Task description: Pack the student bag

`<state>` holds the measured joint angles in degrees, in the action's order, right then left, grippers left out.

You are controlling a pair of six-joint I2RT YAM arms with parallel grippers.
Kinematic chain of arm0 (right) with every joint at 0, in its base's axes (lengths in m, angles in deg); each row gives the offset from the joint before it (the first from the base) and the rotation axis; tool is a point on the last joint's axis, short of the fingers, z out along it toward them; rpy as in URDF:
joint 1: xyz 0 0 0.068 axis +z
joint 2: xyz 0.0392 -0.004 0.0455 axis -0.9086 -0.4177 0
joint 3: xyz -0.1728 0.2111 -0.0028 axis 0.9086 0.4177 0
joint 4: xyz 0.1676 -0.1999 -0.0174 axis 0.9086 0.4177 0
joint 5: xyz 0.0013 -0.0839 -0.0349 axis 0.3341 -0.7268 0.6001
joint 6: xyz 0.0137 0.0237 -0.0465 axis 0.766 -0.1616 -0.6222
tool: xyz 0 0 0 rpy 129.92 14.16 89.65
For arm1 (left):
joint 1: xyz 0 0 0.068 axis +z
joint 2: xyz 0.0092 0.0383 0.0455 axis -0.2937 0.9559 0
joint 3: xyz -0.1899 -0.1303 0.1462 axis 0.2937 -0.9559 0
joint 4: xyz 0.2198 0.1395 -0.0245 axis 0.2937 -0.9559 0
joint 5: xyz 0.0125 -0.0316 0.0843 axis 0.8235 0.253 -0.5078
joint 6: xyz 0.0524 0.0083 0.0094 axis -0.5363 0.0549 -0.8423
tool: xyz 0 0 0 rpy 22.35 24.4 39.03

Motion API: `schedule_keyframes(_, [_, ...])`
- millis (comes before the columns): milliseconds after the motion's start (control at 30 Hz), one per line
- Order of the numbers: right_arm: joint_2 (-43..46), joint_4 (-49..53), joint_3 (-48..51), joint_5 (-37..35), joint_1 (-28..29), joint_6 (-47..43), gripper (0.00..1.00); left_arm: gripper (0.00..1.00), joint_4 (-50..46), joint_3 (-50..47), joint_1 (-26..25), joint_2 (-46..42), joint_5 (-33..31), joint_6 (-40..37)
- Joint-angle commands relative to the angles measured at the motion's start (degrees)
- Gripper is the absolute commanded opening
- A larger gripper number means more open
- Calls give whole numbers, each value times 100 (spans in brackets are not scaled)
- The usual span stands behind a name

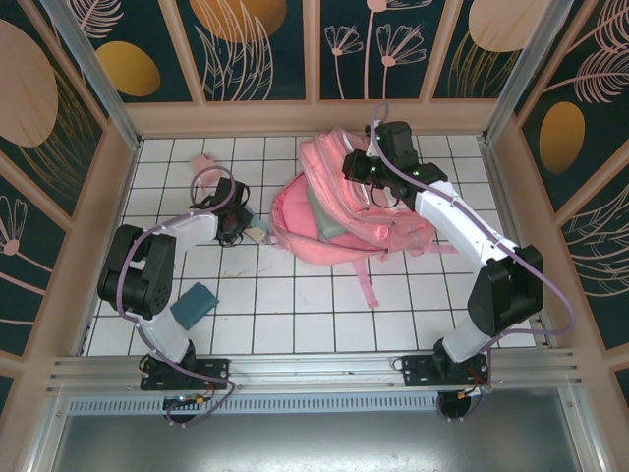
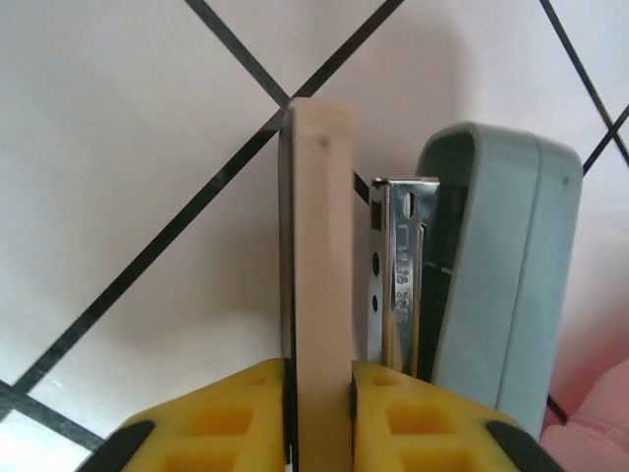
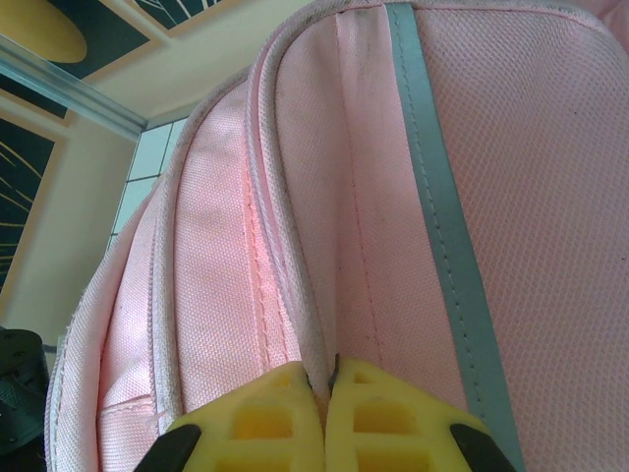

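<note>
Pinching tan base of stapler with left gripper (image 2: 317, 379), bag (image 3: 226, 226) cloth with right gripper (image 3: 327, 379). Lift stapler straight up, then right into bag.

— What's the work surface like?
— I see a white tiled tabletop (image 1: 295, 315), dark grid lines, evenly lit.
— And around it?
— Dark teal wall panels (image 1: 423, 39) with gold and pink plant prints, pale wooden frames (image 1: 246, 118).

Lower end of stapler's beige base (image 2: 322, 246) hidden inside left claw (image 2: 319, 369). Same claw also hides lower end of stapler's metal part.
</note>
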<state>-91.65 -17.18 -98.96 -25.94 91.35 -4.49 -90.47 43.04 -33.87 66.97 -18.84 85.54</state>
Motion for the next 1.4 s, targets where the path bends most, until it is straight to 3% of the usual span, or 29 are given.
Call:
schedule_keyframes(0, [0, -213, -340, 37, 69, -37, 0, 12, -127, 62, 31, -84, -122, -41])
schedule_keyframes(133, [5, -197, -362, 2, 73, -54, 0, 0, -264, 149, 35, -286, -121, -241])
schedule_keyframes(400, [34, -154, -347, -77, 64, -71, 0, 0, -279, 444, -12, -838, 313, -716])
schedule_keyframes(700, [61, -161, -347, -95, 47, -29, 0, 0, -390, 1128, -686, -965, 248, -1192])
schedule_keyframes(1067, [107, -177, -262, -78, 43, 7, 0, 0, -181, 1756, -1451, -31, 749, -1507])
schedule_keyframes(1367, [179, -185, -138, -87, 41, 13, 0, 0, -530, 1679, -1571, 584, 572, -1320])
